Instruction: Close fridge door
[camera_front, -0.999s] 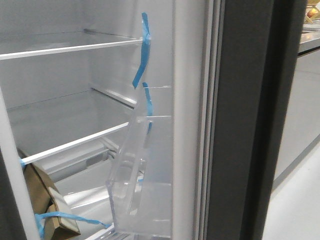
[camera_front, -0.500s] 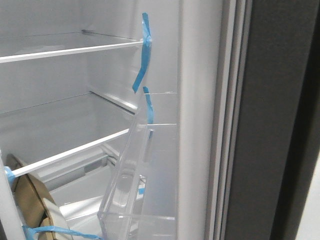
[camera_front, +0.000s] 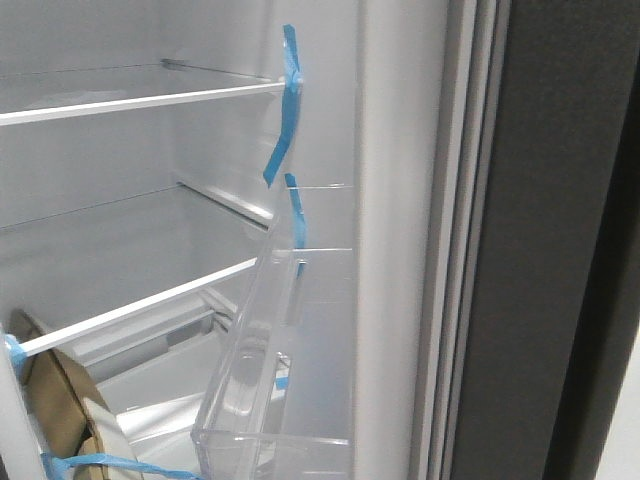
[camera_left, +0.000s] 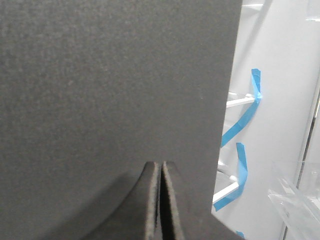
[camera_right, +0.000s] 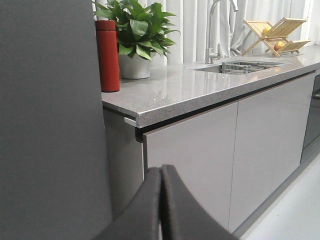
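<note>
The fridge door (camera_front: 560, 250) stands open at the right of the front view, showing its dark grey slab edge, grey rubber seal (camera_front: 465, 250), white lining (camera_front: 400, 200), a clear bin (camera_front: 290, 380) and blue tape (camera_front: 288, 100). Neither gripper shows in that view. My right gripper (camera_right: 161, 170) is shut and empty, close beside the door's dark outer face (camera_right: 50, 125). My left gripper (camera_left: 161, 165) is shut and empty, close against a plain dark grey panel (camera_left: 115, 80). Past that panel's edge I see the white fridge interior with blue tape (camera_left: 245, 110).
Inside the fridge are glass shelves (camera_front: 130, 100) and a brown cardboard item (camera_front: 60, 400) tied with blue tape. Beside the door stands a grey stone counter (camera_right: 200, 85) over glossy cabinet doors (camera_right: 200, 160), with a red bottle (camera_right: 108, 55), a potted plant (camera_right: 135, 35), a sink (camera_right: 240, 65) and a wooden rack (camera_right: 277, 32).
The door's dark slab and white lining now fill more of the front view's right side. The counter behind it has gone from sight. The clear bin looks nearer and larger.
</note>
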